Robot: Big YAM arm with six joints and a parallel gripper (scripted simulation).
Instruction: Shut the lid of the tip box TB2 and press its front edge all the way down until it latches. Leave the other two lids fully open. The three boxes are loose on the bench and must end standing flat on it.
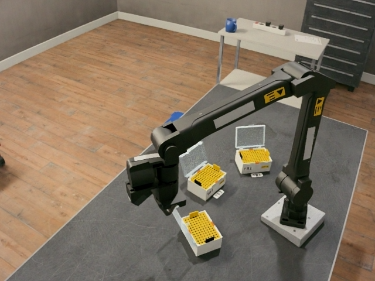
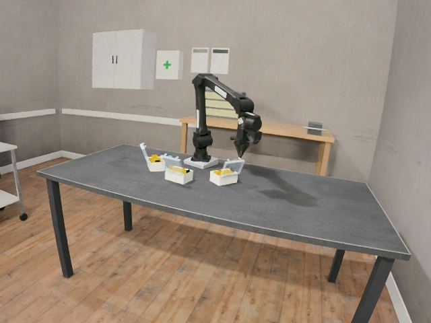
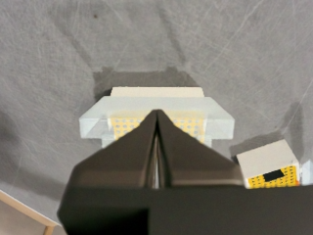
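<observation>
Three white tip boxes with yellow tip racks stand on the grey bench, all with clear lids open. The near box (image 1: 202, 232) (image 2: 223, 177) (image 3: 156, 91) has its lid (image 1: 176, 215) (image 2: 234, 165) (image 3: 93, 122) tilted up at its back. My gripper (image 1: 168, 211) (image 2: 240, 155) (image 3: 156, 117) is shut with nothing between the fingers. It points down just above that lid's top edge. The middle box (image 1: 207, 180) (image 2: 178, 174) (image 3: 266, 168) and the far box (image 1: 254, 160) (image 2: 155, 163) stand apart from it. The labels are too small to read.
The arm's white base plate (image 1: 293, 222) (image 2: 201, 161) is bolted at the bench's right side. Small label cards (image 1: 218, 194) (image 1: 256, 174) lie in front of the middle and far boxes. The bench edge (image 1: 91, 198) runs close to the left of the gripper.
</observation>
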